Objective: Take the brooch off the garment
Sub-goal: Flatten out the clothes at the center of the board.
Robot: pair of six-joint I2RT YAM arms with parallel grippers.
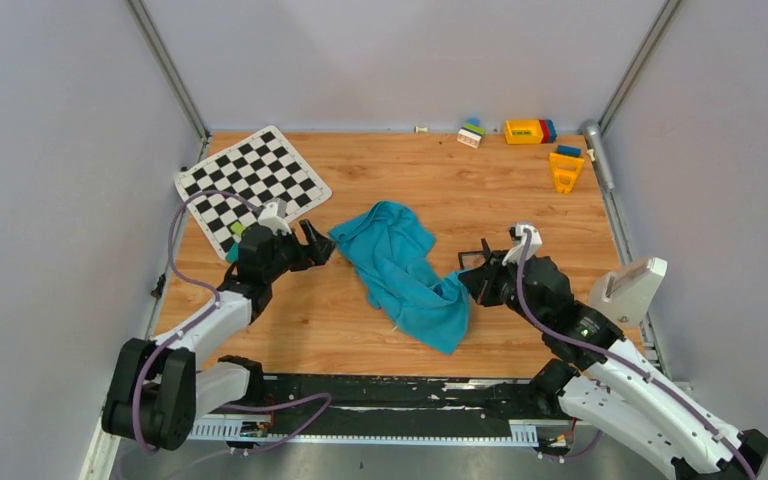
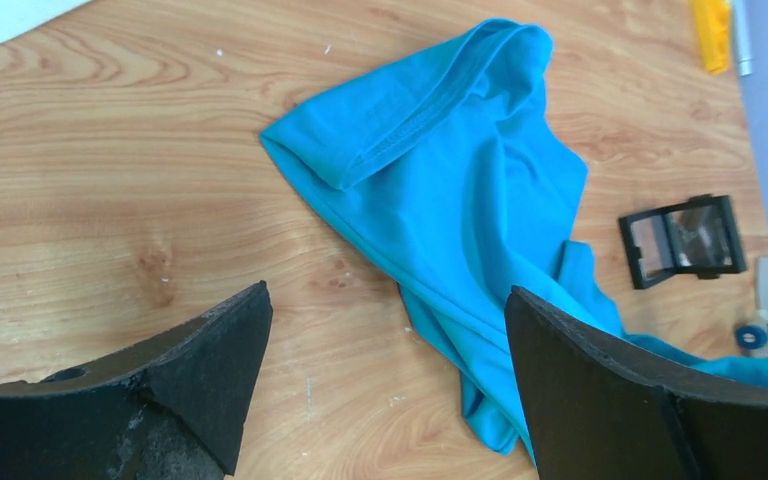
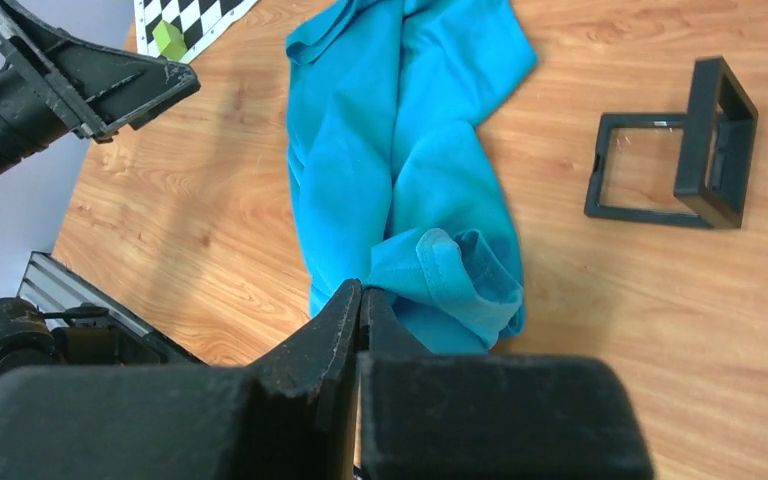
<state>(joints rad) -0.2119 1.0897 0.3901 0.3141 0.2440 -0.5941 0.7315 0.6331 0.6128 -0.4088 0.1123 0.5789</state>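
One crumpled teal garment (image 1: 400,272) is lying on the surface (image 1: 520,200). The left end effector (image 1: 320,243) is gaping open, and the right end effector (image 1: 467,281) is sitting closed at its hem.

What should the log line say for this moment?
left gripper: open, beside garment | right gripper: shut at garment edge, pinch unclear | brooch: not visible | black box: open, on table

Bright even light, soft shadows, sharp focus
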